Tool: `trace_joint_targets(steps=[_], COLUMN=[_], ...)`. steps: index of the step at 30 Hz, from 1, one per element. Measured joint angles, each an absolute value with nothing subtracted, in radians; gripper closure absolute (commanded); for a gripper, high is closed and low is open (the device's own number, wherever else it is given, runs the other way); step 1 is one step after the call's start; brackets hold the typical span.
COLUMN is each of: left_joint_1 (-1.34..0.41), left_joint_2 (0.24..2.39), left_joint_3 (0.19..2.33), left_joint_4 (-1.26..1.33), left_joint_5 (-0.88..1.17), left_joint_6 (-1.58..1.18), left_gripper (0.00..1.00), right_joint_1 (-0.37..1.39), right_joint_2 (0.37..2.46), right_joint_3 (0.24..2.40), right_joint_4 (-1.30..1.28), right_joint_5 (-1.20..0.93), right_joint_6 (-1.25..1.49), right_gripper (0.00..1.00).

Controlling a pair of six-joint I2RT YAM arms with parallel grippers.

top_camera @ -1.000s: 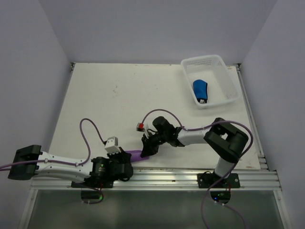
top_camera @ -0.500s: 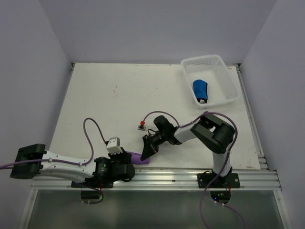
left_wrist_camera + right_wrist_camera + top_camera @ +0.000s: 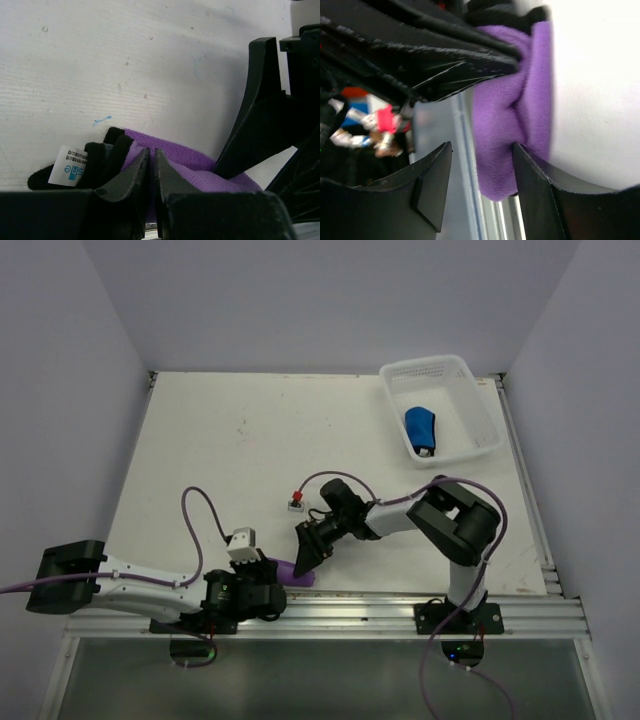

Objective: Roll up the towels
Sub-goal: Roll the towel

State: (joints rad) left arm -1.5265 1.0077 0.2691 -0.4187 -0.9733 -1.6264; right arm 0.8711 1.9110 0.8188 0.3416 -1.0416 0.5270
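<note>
- Towel, purple, stretches lengthwise from my left claw toward my right claw.
- Left claw clenched on its end.
- Right claw released, straddling the far end.

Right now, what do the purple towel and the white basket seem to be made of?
The purple towel looks like soft napped cloth, perhaps microfibre: fuzzy matte surface, rounded folds. The basket looks like moulded white plastic: rigid walls, rows of small holes.

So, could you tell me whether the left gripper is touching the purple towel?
Touching. The left wrist view shows the left gripper with its fingertips pinched into the fold of the purple towel.
</note>
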Motion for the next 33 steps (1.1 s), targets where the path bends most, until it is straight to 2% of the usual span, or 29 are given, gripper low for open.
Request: trace_joint_targets(steps=[4,5,7,10,12,16,19,25,33], left_joint_1=[-1.526,-1.526,-1.526,-1.526,-1.526,-1.526,-1.526,-1.526,-1.526], left_joint_2=[1.006,1.006,1.006,1.006,1.006,1.006,1.003,0.992,0.979], left_joint_3=[0.267,0.266,0.266,0.266,0.266,0.266,0.266,0.265,0.264], left_joint_4=[-0.413,-0.412,-0.412,-0.411,-0.411,-0.412,-0.412,-0.415,-0.42], left_joint_5=[-0.974,-0.974,-0.973,-0.973,-0.973,-0.973,-0.973,-0.973,-0.969], left_joint_6=[-1.622,-1.62,-1.619,-1.619,-1.619,-1.62,-1.62,-1.62,-1.621], left_gripper=[0.88,0.88,0.87,0.87,0.87,0.87,0.87,0.87,0.87], right_joint_1=[0.88,0.886,0.893,0.936,1.011,1.2,1.266,1.293,1.309], right_joint_2=[1.77,1.709,1.557,1.375,1.325,1.339,1.375,1.437,1.506], right_joint_3=[0.797,0.772,0.706,0.631,0.614,0.613,0.613,0.613,0.636], right_joint_4=[0.226,0.21,0.21,0.248,0.259,0.268,0.267,0.27,0.27], right_joint_5=[-0.785,-0.705,-0.573,-0.418,-0.317,-0.171,-0.093,-0.012,0.012], right_joint_6=[0.441,0.417,0.375,0.324,0.272,0.177,0.132,0.092,0.058], right_gripper=[0.43,0.56,0.62,0.64,0.6,0.58,0.56,0.54,0.47])
